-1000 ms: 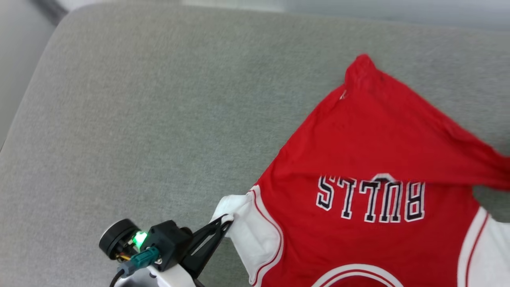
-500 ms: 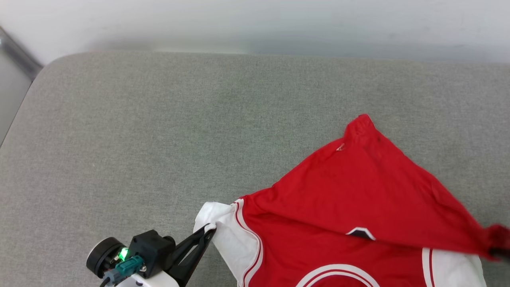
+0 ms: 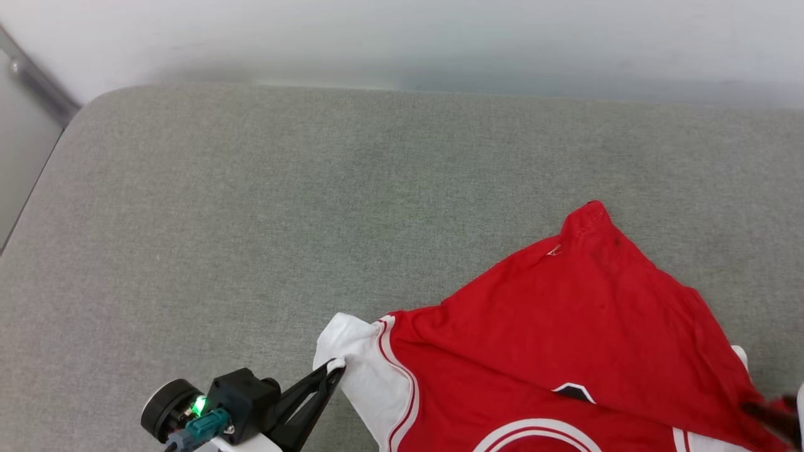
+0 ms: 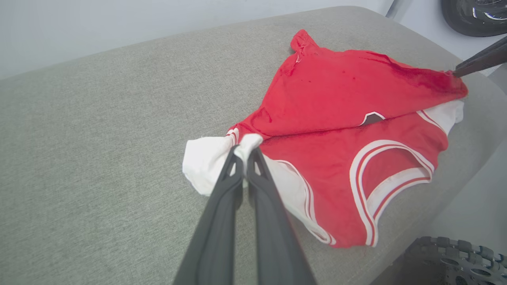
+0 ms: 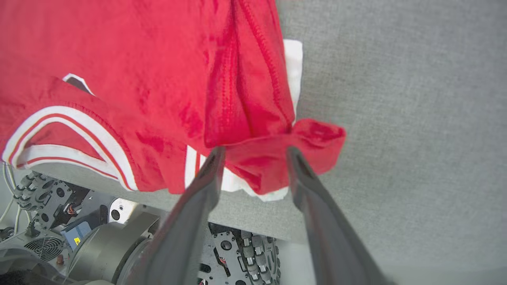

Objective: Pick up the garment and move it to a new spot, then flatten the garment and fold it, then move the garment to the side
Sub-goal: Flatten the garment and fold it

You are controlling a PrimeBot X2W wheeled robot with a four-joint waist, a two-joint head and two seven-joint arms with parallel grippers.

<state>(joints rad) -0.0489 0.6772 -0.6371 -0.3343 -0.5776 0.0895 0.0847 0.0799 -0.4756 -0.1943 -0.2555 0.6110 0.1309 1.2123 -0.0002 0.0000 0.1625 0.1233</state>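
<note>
Right tool (image 5: 253,152) has just sprung wide, dropping the red hem (image 5: 313,134) it carried over; left tool (image 4: 245,152) pinches the white sleeve (image 4: 202,158); garment (image 3: 565,326) lies on the cushion's (image 3: 314,220) near right, first fold seemingly laid.

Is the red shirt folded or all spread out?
Folded over. The garment has its red lower part doubled over the chest, hiding most of the lettering; the collar trim shows.

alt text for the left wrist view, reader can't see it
The left gripper, shut, pinches the white sleeve of a red garment lying on a grey cushion, its hem half folded over the chest. At the upper right, the right gripper reaches the folded red corner.
</note>
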